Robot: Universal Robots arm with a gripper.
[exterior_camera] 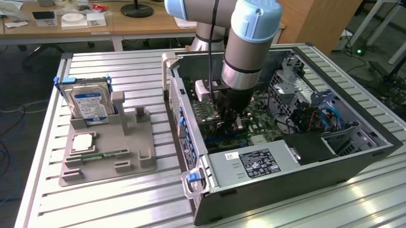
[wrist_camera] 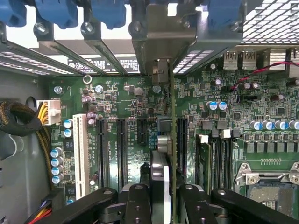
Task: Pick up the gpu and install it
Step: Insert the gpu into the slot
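Your arm has the gripper (wrist_camera: 161, 198) down inside the open computer case (exterior_camera: 355, 156), a sheet-steel box with perforated walls, poised over the green motherboard (wrist_camera: 140, 100) with its long black slots. The jaws are clamped on the gpu (wrist_camera: 171, 140), seen edge-on as a thin green blade standing upright above the board, its metal bracket (wrist_camera: 161, 46) at the rear slot openings. Treat it as light, rigid and fragile: hold the card edges and cooler body, never the components, and keep it square.
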